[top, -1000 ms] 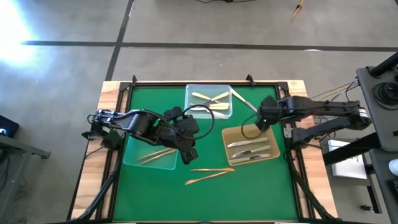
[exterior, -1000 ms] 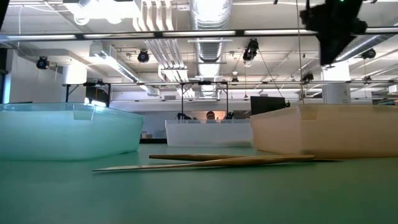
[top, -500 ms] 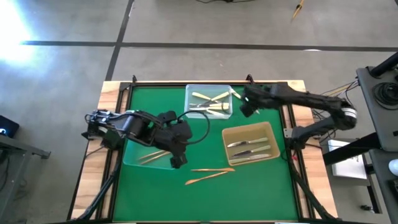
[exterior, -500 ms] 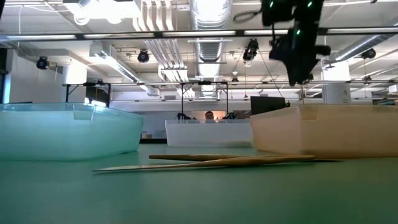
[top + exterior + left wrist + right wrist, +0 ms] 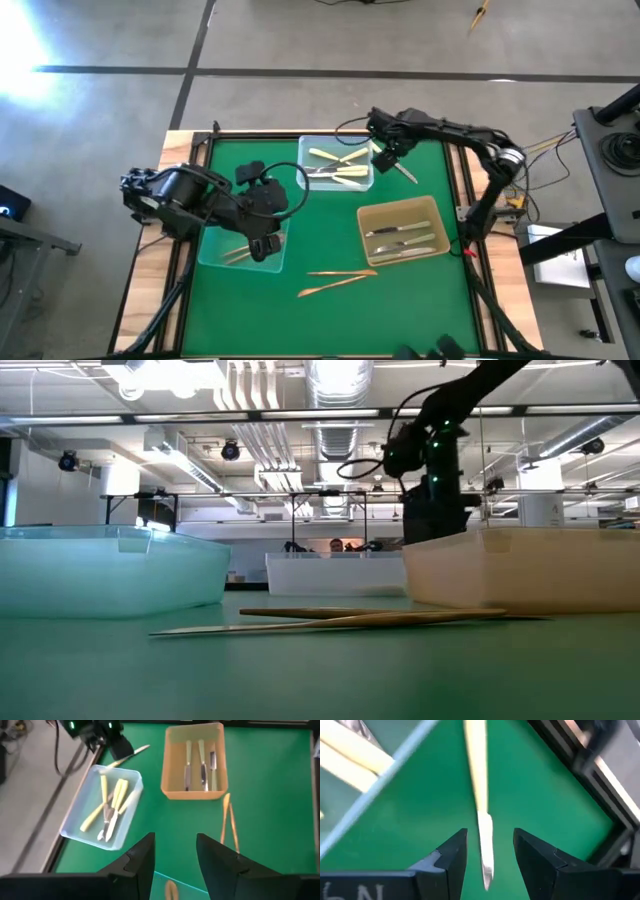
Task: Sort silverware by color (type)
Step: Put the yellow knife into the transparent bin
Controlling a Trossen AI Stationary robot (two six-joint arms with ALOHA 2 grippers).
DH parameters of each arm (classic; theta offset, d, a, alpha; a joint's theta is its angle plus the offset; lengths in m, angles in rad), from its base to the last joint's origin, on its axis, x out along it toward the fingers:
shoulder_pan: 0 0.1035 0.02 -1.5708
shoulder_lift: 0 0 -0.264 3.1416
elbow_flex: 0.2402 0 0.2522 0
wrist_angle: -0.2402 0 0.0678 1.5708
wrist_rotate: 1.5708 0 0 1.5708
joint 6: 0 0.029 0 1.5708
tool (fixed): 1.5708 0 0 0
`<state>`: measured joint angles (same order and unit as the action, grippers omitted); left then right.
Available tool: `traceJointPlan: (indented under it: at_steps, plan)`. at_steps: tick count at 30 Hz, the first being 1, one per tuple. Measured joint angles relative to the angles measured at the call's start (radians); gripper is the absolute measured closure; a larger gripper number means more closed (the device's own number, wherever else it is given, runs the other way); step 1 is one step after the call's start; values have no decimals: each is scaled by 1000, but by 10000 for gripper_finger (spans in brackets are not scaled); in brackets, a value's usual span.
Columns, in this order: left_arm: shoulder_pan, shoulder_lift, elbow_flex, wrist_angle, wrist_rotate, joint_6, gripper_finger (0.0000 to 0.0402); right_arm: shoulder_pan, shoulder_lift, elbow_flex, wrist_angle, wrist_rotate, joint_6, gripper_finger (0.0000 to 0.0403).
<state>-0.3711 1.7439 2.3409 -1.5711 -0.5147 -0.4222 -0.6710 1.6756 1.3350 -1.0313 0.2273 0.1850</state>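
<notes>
A cream-handled knife with a silver blade (image 5: 481,800) lies flat on the green mat just right of the far tray (image 5: 335,178). My right gripper (image 5: 487,857) (image 5: 384,157) is open above it, one finger on each side, touching nothing. The far tray holds cream utensils (image 5: 116,795). Silver utensils (image 5: 400,240) lie in the amber tray (image 5: 372,212). Two gold utensils (image 5: 338,279) (image 5: 350,618) lie on the mat near the front. My left gripper (image 5: 175,857) (image 5: 262,246) hangs open over the left tray (image 5: 215,255), which holds gold utensils (image 5: 238,253).
Black rails and a wooden border (image 5: 180,150) frame the green mat. In the low view the right arm (image 5: 435,480) stands behind the amber tray (image 5: 520,565). Open mat lies between the three trays and along the near edge.
My right gripper has swung from above the amber tray toward the far edge and the far tray, and come down over the cream-handled knife. My left gripper has drawn back toward the table's left edge, over the left tray. No utensil has moved.
</notes>
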Motion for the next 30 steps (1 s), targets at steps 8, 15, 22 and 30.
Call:
traceJointPlan:
  at_steps: [8, 15, 22, 30]
  plan:
    - [8, -1, 0, 0, -131, 6, 274, -49, 179, 95, 56, -11, -135, 252]
    - [29, -8, 0, 0, -167, -13, 274, -118, 262, 128, 95, -163, -183, 252]
    - [58, -8, 0, 0, -195, -14, 274, -146, 291, 131, 102, -176, -234, 252]
    - [80, -7, 0, 0, -203, -14, 274, -178, 336, 135, 115, -239, -267, 254]
